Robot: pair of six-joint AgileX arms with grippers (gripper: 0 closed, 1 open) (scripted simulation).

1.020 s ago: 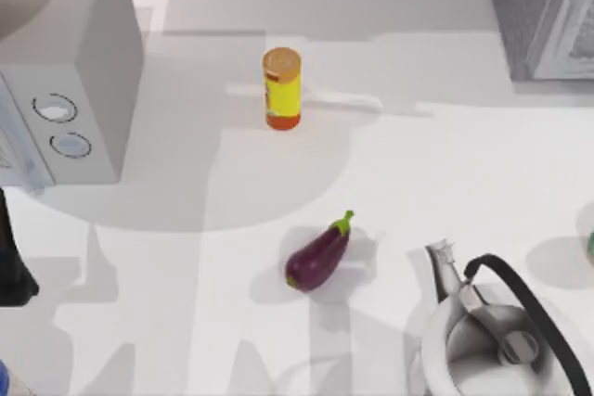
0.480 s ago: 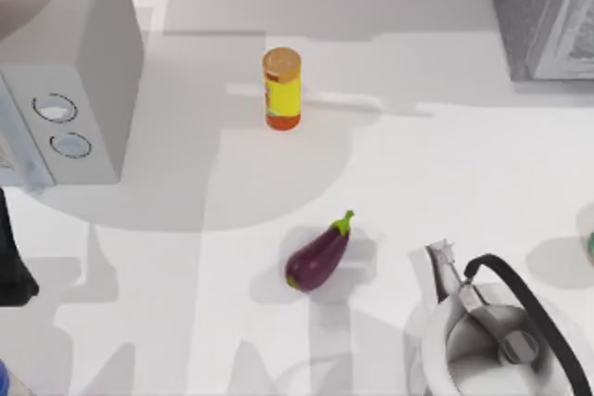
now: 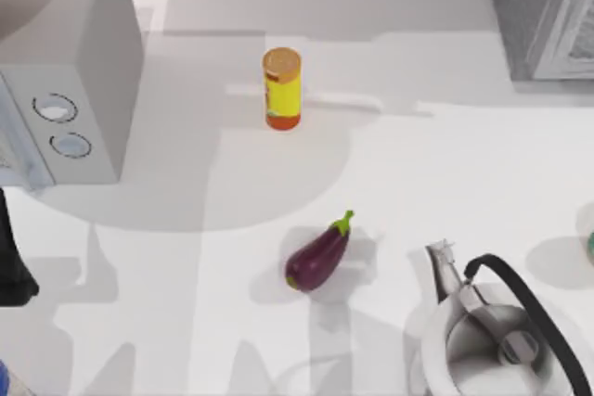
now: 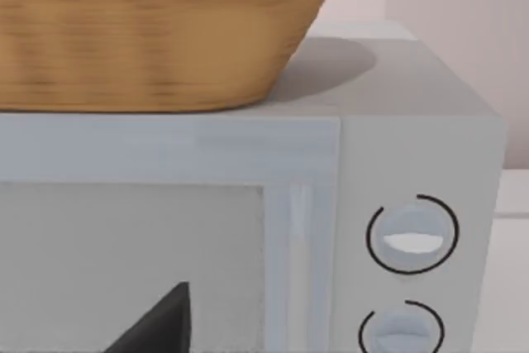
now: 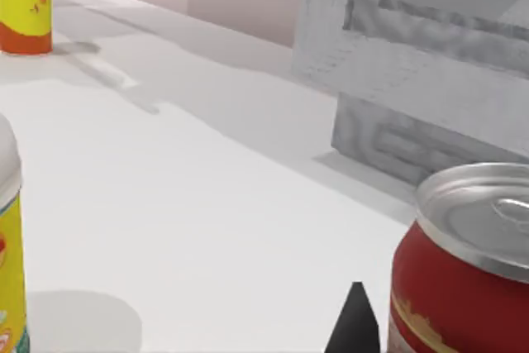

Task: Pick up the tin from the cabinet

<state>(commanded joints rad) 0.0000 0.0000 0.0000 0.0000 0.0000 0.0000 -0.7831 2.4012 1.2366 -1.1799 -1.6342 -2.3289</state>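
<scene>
Frankly, neither tool's opening is discernible; the red tin [image 5: 463,262] by the cabinet [image 5: 430,64] shows no legible label.

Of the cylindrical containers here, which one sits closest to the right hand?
The red can with a silver pull-tab lid: in the right wrist view it looms just beside the dark fingertip, whereas the yellow canister with an orange base stands far off mid-table.

Top camera looked down at a slant on the white table [image 3: 418,183]. My left wrist camera faced the grey microwave's front [image 4: 248,204] close up, level with its round dials. My right wrist camera sat low, close behind a red tin [image 5: 459,270], sharing the yellow-and-orange canister [image 3: 282,88] with the top view.
</scene>
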